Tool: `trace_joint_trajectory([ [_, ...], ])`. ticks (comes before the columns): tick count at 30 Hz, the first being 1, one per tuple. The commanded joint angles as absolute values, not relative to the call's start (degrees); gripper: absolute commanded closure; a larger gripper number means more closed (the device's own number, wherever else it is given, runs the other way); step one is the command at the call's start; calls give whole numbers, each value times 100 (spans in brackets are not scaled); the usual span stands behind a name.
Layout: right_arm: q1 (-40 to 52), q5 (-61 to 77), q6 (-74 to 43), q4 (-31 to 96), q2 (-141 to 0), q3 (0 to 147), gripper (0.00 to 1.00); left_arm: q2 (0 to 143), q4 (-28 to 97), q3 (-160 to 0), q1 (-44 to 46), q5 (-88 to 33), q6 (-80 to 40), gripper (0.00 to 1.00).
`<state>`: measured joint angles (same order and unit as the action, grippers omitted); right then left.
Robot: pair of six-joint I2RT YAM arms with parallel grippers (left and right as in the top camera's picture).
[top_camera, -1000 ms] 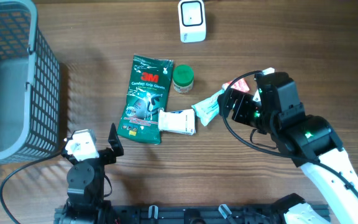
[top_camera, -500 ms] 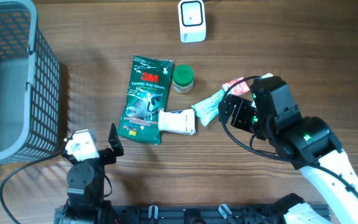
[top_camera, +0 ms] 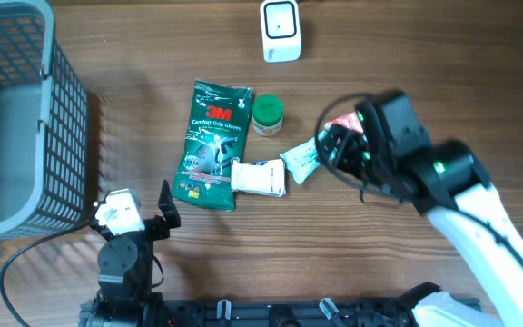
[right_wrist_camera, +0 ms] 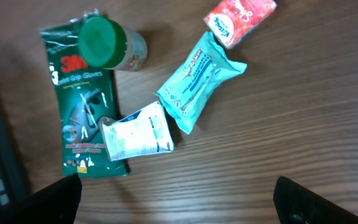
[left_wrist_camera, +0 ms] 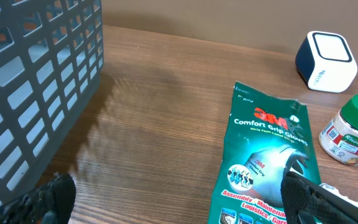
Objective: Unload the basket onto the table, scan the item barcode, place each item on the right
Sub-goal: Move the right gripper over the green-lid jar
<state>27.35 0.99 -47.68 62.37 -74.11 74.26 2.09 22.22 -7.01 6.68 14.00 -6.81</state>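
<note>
Five items, the teal pack (right_wrist_camera: 197, 78) among them, lie unscanned on the surface (top_camera: 271, 263) below the scanner (top_camera: 281, 30), while the right end effector (top_camera: 336, 151), below-right of the scanner, and the left end effector (top_camera: 133, 216), far below-left, gape wide and empty.

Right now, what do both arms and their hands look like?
Right arm: white lower link, black upper housing with small green lights, a black cable looping by the black right hand. Left arm: black rounded joints, white block on top, thin black lead trailing away; left hand black, with dark textured fingers.
</note>
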Motion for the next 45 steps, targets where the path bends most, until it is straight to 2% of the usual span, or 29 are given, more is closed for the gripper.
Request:
trace_joint_trajectory([
  [1, 2768, -1, -4622, 6471, -8418, 8359, 0, 204, 2202, -668, 690, 1354, -777, 0],
  [6, 2768, 134, -4515, 6534, -9684, 9428, 1, 204, 2202, -668, 690, 1354, -777, 0],
  [12, 2768, 456, -3876, 5865, -10125, 9526, 0, 204, 2202, -668, 690, 1354, -777, 0],
  [17, 2685, 438, -4510, 5686, -10551, 9725, 1, 204, 2202, -668, 690, 1354, -777, 0],
  [27, 2681, 742, -4609, 6005, -12055, 11507, 1, 204, 2202, -668, 690, 1354, -777, 0],
  [45, 2849, 1044, -5057, 5422, -13205, 11555, 1, 204, 2202, -668, 690, 1354, -777, 0],
])
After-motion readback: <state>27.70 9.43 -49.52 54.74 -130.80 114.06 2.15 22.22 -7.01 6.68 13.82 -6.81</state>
